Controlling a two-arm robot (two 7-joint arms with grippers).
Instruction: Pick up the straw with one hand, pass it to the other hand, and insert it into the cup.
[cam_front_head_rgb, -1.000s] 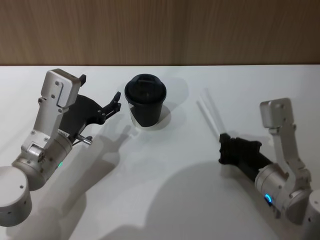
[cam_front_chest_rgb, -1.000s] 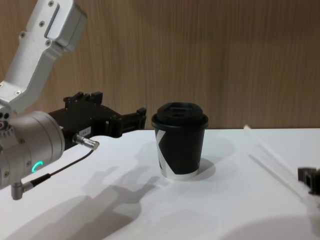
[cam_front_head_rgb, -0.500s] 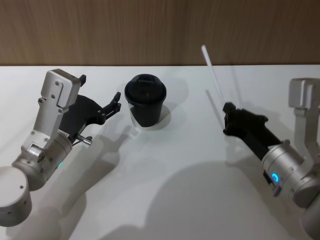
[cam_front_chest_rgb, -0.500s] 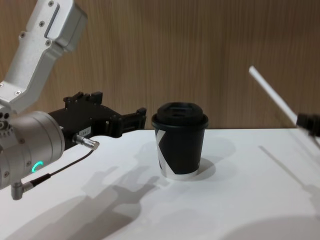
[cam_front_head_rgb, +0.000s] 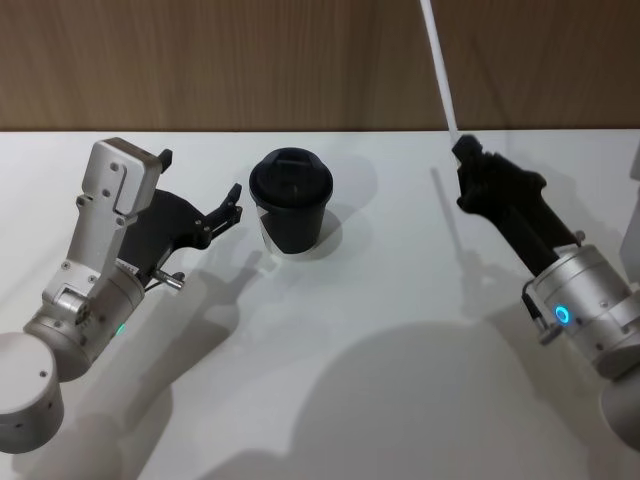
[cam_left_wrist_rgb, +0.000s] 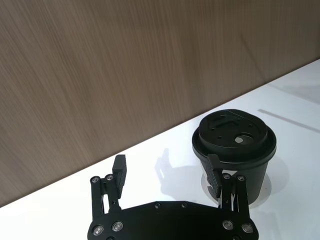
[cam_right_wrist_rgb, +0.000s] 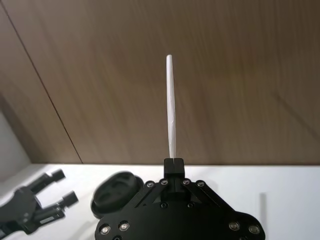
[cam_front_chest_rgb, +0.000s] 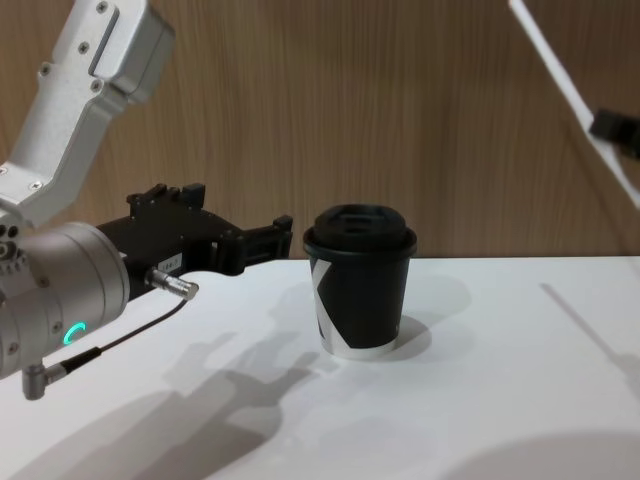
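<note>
**Now for the handover: bring the straw across without knocking the cup**

We have the right gripper (cam_front_head_rgb: 462, 148) pressed together on the straw (cam_front_head_rgb: 438, 70), holding it well clear of the table (cam_front_head_rgb: 350, 400) on the right side. The pinch sits near the straw's lower end. In the chest view a short tail pokes out below the fingers, and the long free part slants up in front of the wooden wall (cam_front_head_rgb: 200, 60). In the right wrist view the straw runs straight out from the closed tips.

Our left gripper (cam_left_wrist_rgb: 166, 167) waits with its fingers spread wide, low over the table, just beside the cup (cam_front_head_rgb: 291, 205) on its left. The head view shows a gap between the nearer finger and the cup wall. The cup stands upright mid-table with its lid (cam_left_wrist_rgb: 234, 135) on.

We judge this step to be the pass. To do it well, we would:

- Lift the left gripper away from the cup first, so the exchange happens in open air.
- Offer the long free part of the straw squarely between the spread fingers.
- Let the left close above the right's pinch, leaving enough straw below to reach the small hole (cam_left_wrist_rgb: 239, 140) in the lid.
- Release the right only once the left is firmly shut.

The straw is thin and light, so we expect it could twist in a loose pinch.
</note>
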